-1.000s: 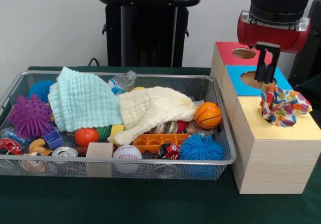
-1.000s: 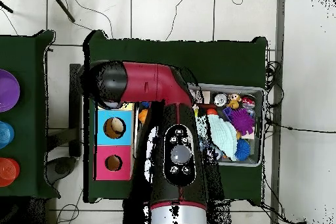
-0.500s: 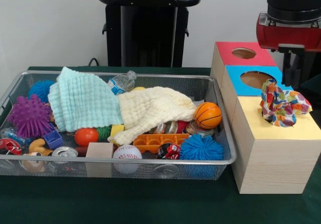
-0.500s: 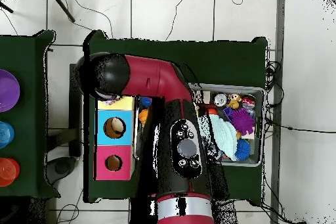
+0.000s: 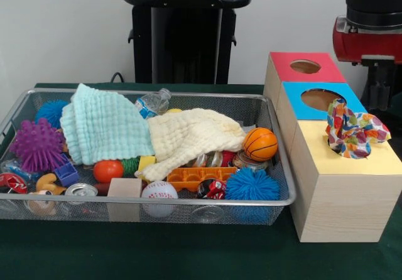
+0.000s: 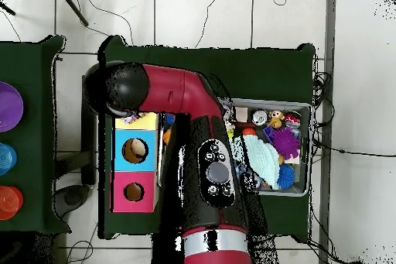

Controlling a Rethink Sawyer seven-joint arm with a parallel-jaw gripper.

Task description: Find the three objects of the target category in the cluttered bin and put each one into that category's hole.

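Note:
A dotted white fabric piece (image 5: 355,132) lies bunched on the yellow top (image 5: 326,157) of the nearest wooden box and covers its hole. My gripper (image 5: 379,101) hangs open and empty just above and to the right of it, beside the blue-topped box, and does not touch the fabric. The wire mesh bin (image 5: 157,201) stands to the left of the boxes, full of clutter. No other dotted piece shows in it. In the overhead view the arm (image 6: 209,168) hides most of the yellow top (image 6: 145,122) and part of the bin (image 6: 309,149).
A mint-green towel (image 5: 103,126) and a cream towel (image 5: 188,135) lie over the bin's clutter. Around them are an orange ball (image 5: 260,144), a purple spiky ball (image 5: 36,145) and a blue spiky ball (image 5: 251,184). The blue-topped (image 5: 321,98) and red-topped (image 5: 306,66) boxes stand behind the yellow one.
My gripper has moved away from the dotted fabric, to the right in the front view. The fabric has stayed on the yellow top.

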